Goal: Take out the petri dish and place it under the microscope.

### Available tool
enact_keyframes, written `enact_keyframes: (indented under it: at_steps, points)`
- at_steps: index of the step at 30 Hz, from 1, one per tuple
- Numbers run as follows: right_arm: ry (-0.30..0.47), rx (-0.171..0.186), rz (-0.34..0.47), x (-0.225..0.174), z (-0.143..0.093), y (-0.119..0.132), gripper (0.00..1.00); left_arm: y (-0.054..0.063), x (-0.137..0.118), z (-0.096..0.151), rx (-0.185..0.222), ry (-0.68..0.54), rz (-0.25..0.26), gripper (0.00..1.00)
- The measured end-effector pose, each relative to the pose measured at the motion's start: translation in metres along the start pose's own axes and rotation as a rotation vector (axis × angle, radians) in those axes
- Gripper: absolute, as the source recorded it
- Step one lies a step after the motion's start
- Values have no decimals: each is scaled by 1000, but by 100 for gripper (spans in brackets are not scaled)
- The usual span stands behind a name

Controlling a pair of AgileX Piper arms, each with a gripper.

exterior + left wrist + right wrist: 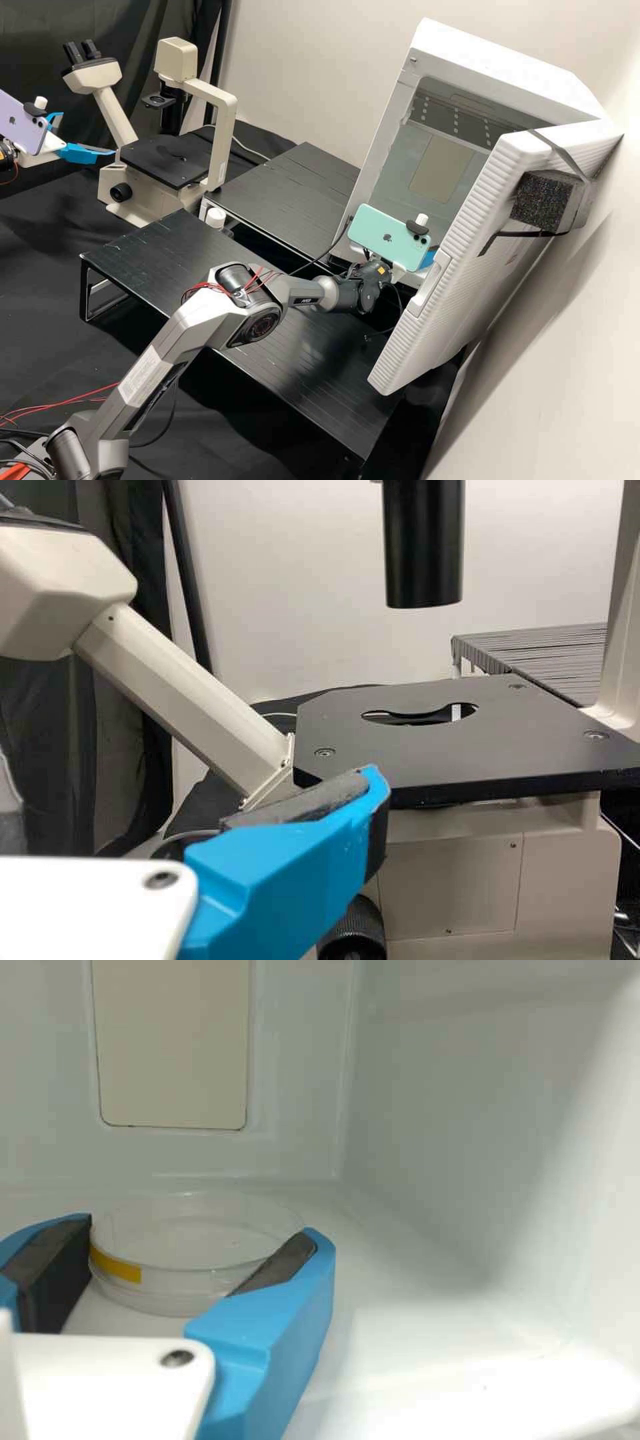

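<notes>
In the high view, my left gripper (85,135) stands open left of the microscope (167,160). The left wrist view shows one finger of this gripper (300,850) before the black stage (450,755), which has a round opening. My right gripper (430,259) reaches into the white open-doored cabinet (387,140), partly hidden by the phone on its wrist. Inside, a clear round petri dish (200,1245) with a yellow label lies flat on the white floor. The fingers of my right gripper (202,1235) are on either side of it; contact cannot be told.
The cabinet door (460,267) stands wide open beside the right arm. Two black slatted platforms (157,250) stand on the bench, one under that arm, the other between microscope and cabinet. A small white-capped object (215,218) is near the platforms. Cables hang by the wrist.
</notes>
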Motion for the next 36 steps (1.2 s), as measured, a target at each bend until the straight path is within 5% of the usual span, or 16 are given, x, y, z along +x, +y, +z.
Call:
enact_keyframes:
  at_steps: [19, 28, 36]
  points:
    - [36, 106, 24, -65, -11, 2, 0, 0, 0, 0, 0, 0, 0, 100]
    - [24, 132, 73, -90, -6, 5, 0, 0, 0, 0, 0, 0, 0, 100]
    - [37, 108, 125, -123, -12, -1, 0, 0, 0, 0, 0, 0, 0, 100]
